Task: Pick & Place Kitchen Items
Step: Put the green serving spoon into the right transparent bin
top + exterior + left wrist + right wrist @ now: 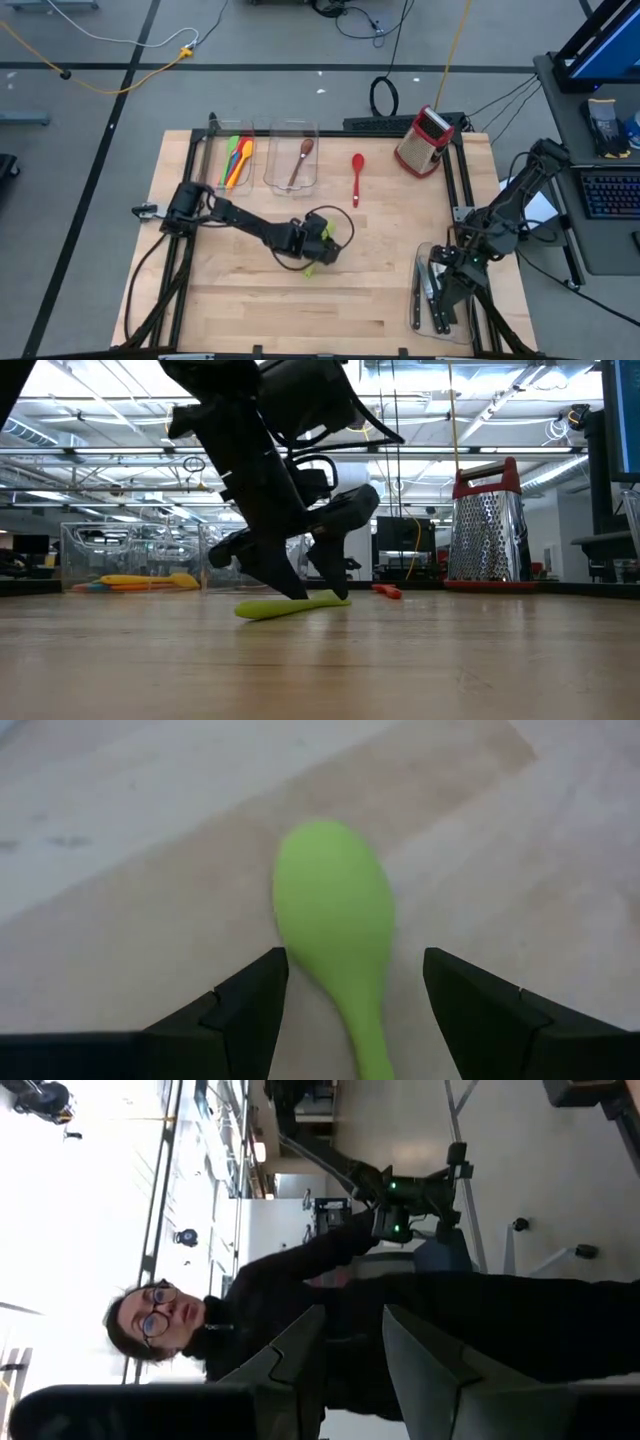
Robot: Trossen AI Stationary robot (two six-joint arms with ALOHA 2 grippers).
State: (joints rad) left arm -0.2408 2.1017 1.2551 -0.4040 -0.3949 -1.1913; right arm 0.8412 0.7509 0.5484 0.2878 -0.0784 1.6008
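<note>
high view shows little of the green spoon (309, 270): only a sliver peeks out under the left gripper (318, 262) at mid-table, just below centre of the frame. left wrist view makes it plain, with the spoon's bowl (333, 910) lying flat on the wood and the handle running between the two parted fingers (240, 1010), which straddle it without touching. in the low view the fingertips reach down to the tabletop either side of the lime spoon (290, 606).

the right gripper (447, 283) sits at the lower right, over a clear bin (417, 312) holding black-handled knives (437, 310); its fingers (420, 1350) stand a narrow gap apart with nothing between them, and beyond them a person in dark clothes fills that wrist picture.

along the upper part of the table, two clear bins: the left one (214, 165) with orange, green and pink utensils (237, 160), the next (275, 178) with a wooden spoon (299, 162). a red spoon (357, 176) lies loose beside them, well apart from the box grater (424, 141) at the upper right.

bare wood surrounds the left gripper on every side; the table's bottom edge is cut off by the frame.
</note>
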